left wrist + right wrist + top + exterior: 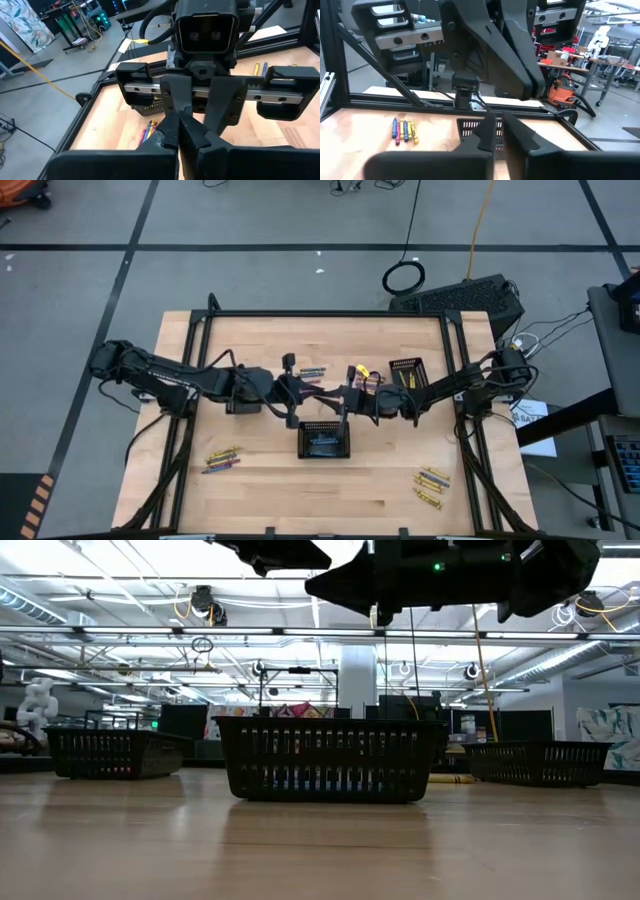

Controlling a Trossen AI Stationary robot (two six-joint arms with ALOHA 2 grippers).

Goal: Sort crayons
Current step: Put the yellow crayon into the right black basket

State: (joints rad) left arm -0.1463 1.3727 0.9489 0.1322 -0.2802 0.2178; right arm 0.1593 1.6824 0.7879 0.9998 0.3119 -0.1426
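Both grippers, left [300, 392] and right [345, 402], meet fingers-together just above the centre tray [325, 440], gripping no visible crayon.

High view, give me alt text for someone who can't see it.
Seen from above, two dark robot arms meet over the middle of a wooden table, the left gripper and right gripper both shut just above a black tray. Loose crayons lie at the front left, more at the front right, and another tray sits toward the back right.
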